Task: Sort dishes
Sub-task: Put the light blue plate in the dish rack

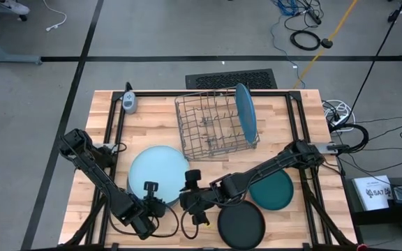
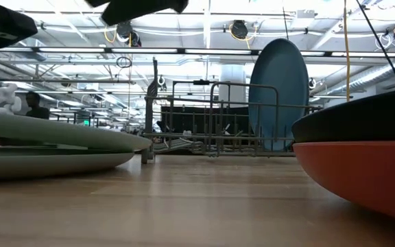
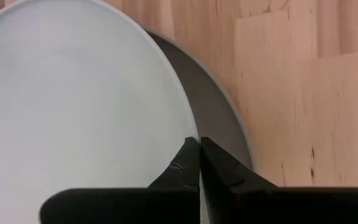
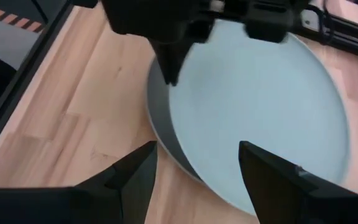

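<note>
Only the low view revealed the orange plate (image 2: 362, 175) beneath the black plate (image 2: 362, 118). The left gripper (image 3: 199, 149), fingers pressed together, pinched the pale blue plate (image 3: 73, 99) rim; the right gripper (image 4: 197, 165) stood spread.

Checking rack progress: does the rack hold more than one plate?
No, only one blue plate stands in the rack.

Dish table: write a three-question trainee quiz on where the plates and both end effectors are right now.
1. True or false: a blue plate stands upright in the wire rack.
2. Which end effector is shut on the rim of the pale blue plate?
   A. left
   B. right
3. Fill in: in the low view the black plate rests on an ____ plate.

Key: 1 true; 2 A; 3 orange.
</note>
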`<move>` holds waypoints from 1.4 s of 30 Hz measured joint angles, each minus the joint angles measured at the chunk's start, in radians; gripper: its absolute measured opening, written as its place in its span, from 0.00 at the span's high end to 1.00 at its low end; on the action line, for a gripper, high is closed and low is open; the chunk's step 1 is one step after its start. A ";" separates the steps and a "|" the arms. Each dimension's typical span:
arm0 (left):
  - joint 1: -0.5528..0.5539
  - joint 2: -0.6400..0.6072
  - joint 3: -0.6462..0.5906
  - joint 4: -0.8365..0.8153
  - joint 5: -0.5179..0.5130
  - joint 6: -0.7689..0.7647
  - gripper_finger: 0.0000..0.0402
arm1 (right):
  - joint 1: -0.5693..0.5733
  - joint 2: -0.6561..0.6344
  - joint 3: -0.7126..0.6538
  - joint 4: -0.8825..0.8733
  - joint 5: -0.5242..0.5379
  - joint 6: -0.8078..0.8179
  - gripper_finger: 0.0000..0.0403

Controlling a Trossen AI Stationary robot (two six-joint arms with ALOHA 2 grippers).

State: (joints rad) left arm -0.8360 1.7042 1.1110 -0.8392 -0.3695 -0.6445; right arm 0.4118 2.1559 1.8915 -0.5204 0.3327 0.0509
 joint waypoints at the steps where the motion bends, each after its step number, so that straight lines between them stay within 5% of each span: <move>1: 0.000 0.000 0.000 -0.001 0.000 0.000 1.00 | 0.000 0.010 0.000 0.017 -0.013 -0.014 0.46; 7: 0.000 0.000 0.001 0.000 -0.006 -0.004 1.00 | 0.000 0.109 0.000 0.094 -0.044 -0.145 0.46; 19: 0.000 -0.002 0.002 0.016 -0.006 -0.005 1.00 | -0.014 0.222 0.000 0.104 0.094 -0.206 0.49; 24: 0.000 -0.002 0.002 0.035 -0.005 -0.006 1.00 | -0.013 0.253 0.000 0.107 0.232 -0.201 0.53; 36: -0.001 -0.004 0.002 0.065 0.001 -0.004 1.00 | 0.001 0.249 -0.001 0.129 0.240 -0.285 0.95; 42: -0.004 -0.005 0.004 0.062 -0.017 -0.036 0.96 | 0.026 0.240 0.002 0.119 0.260 -0.338 0.98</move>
State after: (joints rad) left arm -0.8398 1.6989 1.1152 -0.7769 -0.3863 -0.6802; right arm 0.4373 2.3962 1.8933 -0.4011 0.5924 -0.2873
